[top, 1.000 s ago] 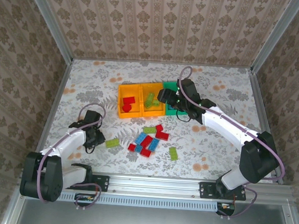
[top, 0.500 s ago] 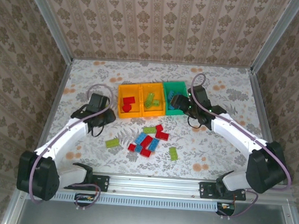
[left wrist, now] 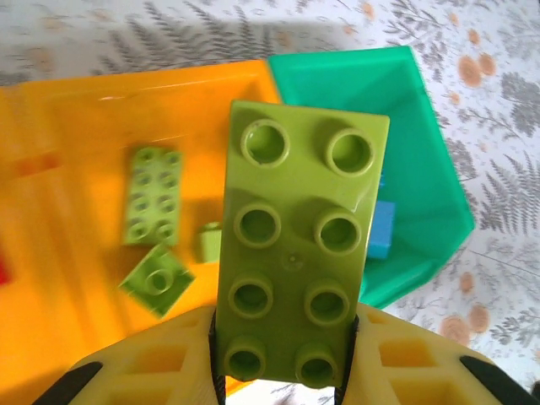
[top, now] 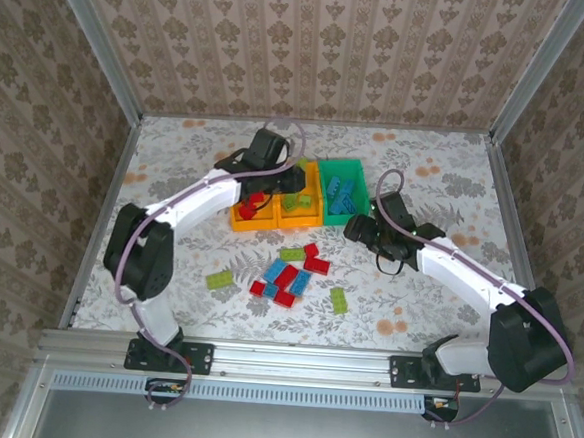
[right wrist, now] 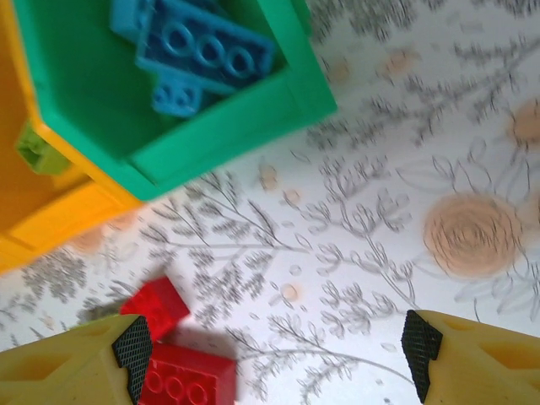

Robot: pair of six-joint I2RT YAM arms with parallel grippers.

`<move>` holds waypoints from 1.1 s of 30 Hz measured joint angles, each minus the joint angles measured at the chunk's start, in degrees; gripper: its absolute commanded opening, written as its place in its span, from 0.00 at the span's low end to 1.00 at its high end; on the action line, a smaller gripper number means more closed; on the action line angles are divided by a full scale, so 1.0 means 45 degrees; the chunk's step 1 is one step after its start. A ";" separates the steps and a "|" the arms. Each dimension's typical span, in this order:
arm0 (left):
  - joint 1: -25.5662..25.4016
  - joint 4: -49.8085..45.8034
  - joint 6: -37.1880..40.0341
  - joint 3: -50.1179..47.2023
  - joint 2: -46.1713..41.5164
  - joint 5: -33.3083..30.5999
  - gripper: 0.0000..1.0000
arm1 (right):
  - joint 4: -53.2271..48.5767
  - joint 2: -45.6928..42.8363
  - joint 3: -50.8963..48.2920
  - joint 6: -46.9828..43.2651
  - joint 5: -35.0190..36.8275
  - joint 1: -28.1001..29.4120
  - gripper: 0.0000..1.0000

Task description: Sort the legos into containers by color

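My left gripper [top: 283, 178] hangs over the middle orange bin [top: 298, 219], shut on a lime green lego [left wrist: 295, 253] that stands between its jaws [left wrist: 283, 354]. Below it that bin [left wrist: 76, 110] holds three green legos [left wrist: 150, 194]. The left orange bin [top: 238, 203] holds red legos, and the green bin [top: 341, 167] holds blue ones [right wrist: 202, 51]. My right gripper [top: 356, 229] is open and empty just in front of the green bin's [right wrist: 228, 126] right corner, low over the table [right wrist: 277, 350]. Two red legos [right wrist: 186, 375] lie by its left fingertip.
Loose legos lie in a cluster in front of the bins: red [top: 317, 265], blue [top: 273, 270] and green [top: 292, 253]. Single green ones sit at the left [top: 220, 279] and right [top: 338, 300]. Metal frame rails and papered walls bound the floral table.
My left arm has swung from the table's left side up over the middle orange bin, carrying the green lego. My right gripper has drawn back from the green bin toward the front.
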 measured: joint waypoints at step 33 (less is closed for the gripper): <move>0.0262 -0.0238 -0.0078 0.0636 0.0330 0.0641 0.97 | -0.2501 0.2521 -0.0083 0.0063 0.0355 0.5731 0.71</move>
